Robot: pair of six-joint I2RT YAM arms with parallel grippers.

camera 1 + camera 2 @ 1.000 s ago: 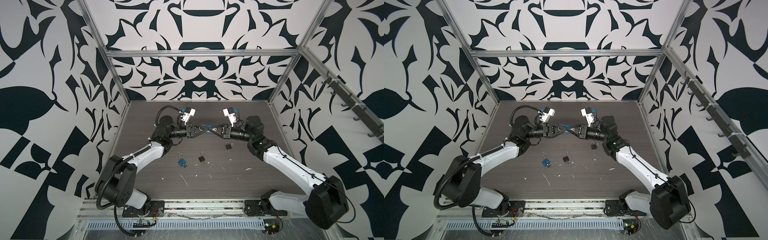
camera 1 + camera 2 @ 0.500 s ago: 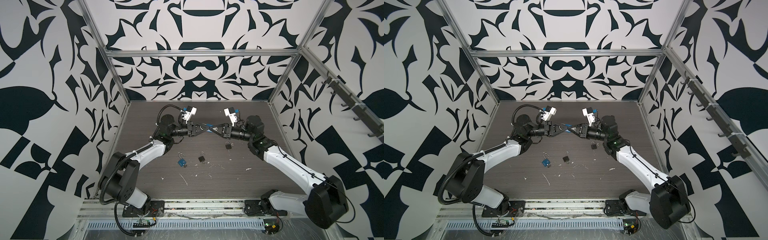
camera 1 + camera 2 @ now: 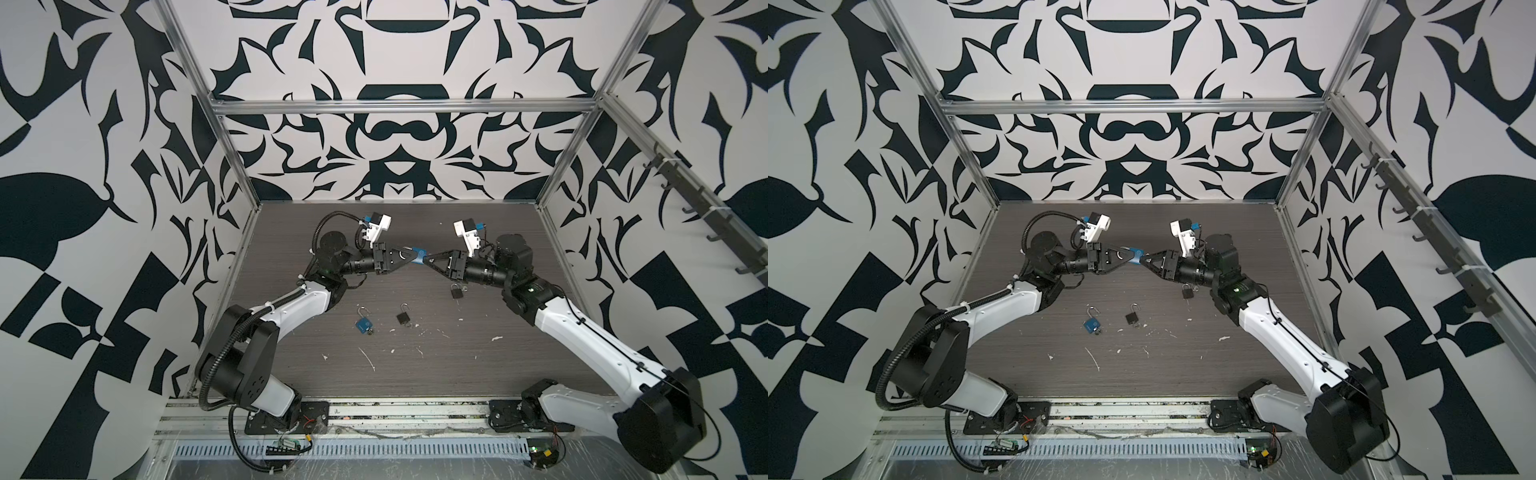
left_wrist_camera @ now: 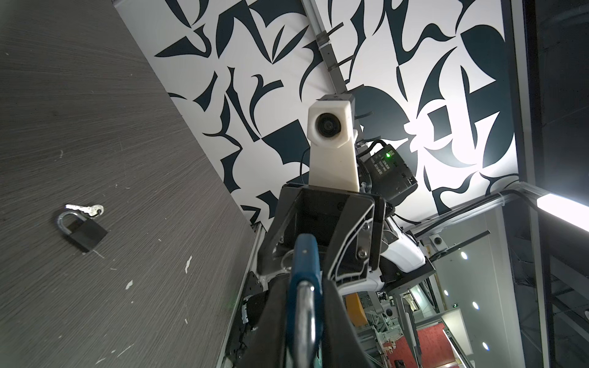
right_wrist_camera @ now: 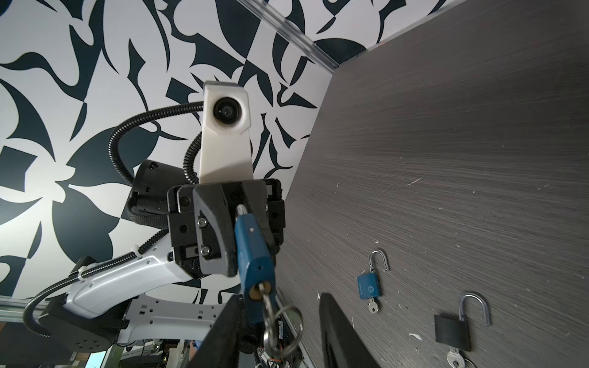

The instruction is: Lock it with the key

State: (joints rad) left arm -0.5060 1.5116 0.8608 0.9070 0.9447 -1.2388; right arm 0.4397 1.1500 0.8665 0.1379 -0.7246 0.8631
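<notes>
Left arm [image 3: 299, 301] and right arm [image 3: 582, 345]: white link shells, black joint housings. Black corrugated conduit [image 5: 149, 112] runs along the left arm, fixed with white ties [image 5: 137, 248]. White camera mount [image 4: 331, 153] on each wrist. Fingers [image 5: 216, 242] of the left tool [image 3: 415, 261] are black, with silver screws [image 5: 201, 223].

Blue and black on grey
A blue padlock [image 5: 255, 255] is shown between the black left gripper [image 3: 409, 259] and black right gripper [image 3: 429, 262]; below them, a second blue padlock [image 3: 363, 324] and a black padlock [image 3: 402, 318] are seen on the dark grey, white-flecked bench [image 3: 457, 374], inside black-and-white patterned walls [image 3: 124, 124].
</notes>
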